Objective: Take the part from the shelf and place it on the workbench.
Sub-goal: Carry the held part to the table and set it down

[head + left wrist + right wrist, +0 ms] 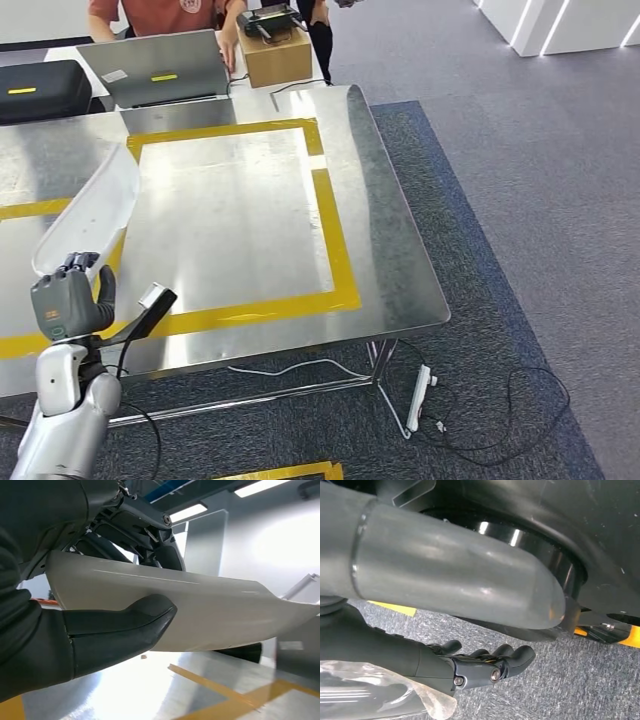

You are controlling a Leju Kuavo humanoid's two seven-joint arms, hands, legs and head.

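White plastic, long and curved, the part (90, 215) sits in the left hand (66, 300), which grips its near end; the thumb (120, 625) presses one face. The long axis runs forward from the hand, above the steel workbench (249, 230) near the yellow tape outline (332, 240). The right hand (486, 667) hangs over carpet, holding nothing, fingers loosely curled.
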